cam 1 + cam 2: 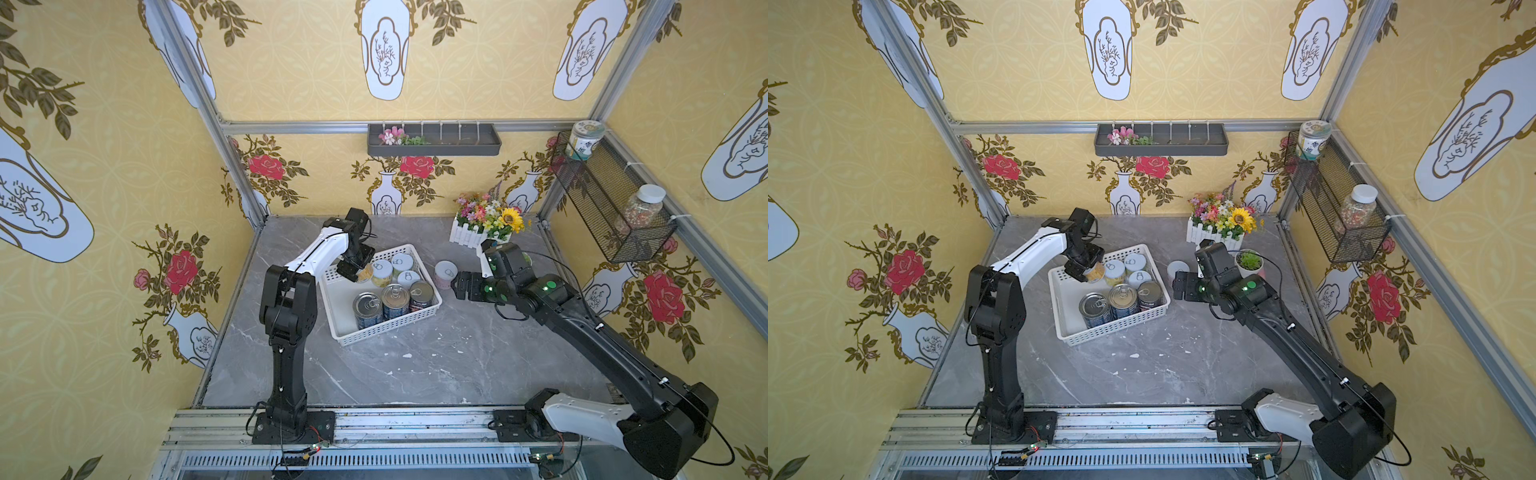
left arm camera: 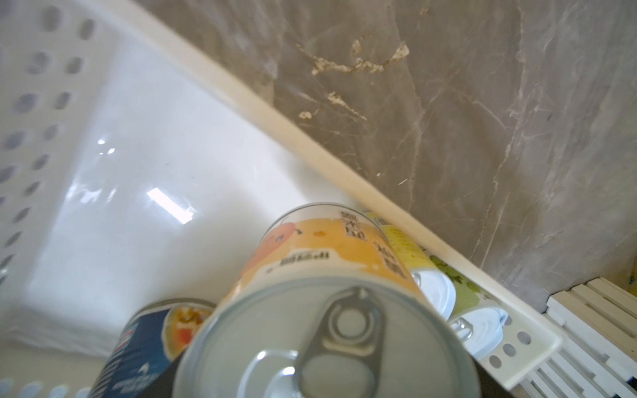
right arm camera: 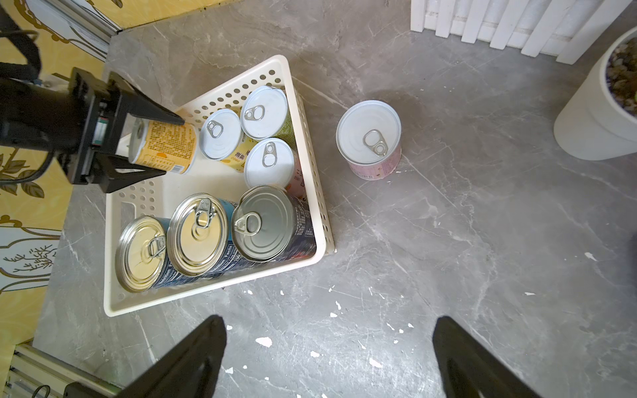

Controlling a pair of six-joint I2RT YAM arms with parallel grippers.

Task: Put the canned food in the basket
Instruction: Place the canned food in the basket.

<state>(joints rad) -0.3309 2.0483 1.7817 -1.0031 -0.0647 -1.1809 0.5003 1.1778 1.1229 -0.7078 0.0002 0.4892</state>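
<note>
The left gripper is clamped on a small cylindrical tin with a yellow-orange label. It holds the tin tilted almost onto its side, above the far corner of the shallow white perforated plastic basket. The right gripper is spread wide and empty over the grey marble-pattern surface. A pink-labelled tin with a white pull-tab lid stands on that surface, just beside the basket and outside it.

Hazards:
- If released at this tilt, the held tin is likely to land on its side and roll.
- It may also strike the three white-lidded tins close by and topple one.
- The glossy label may slip in the grip.
- An off-centre approach by the right gripper could push the pink-labelled tin against the basket wall.

View coverage:
- The left wrist view shows the bare basket floor under the held tin and its lid, and only slivers of the fingers.
- The right wrist view shows both fingers across the tin body, the three metal-lidded tins and the pink-labelled tin.
- Both top views show how the arms stand.
</note>
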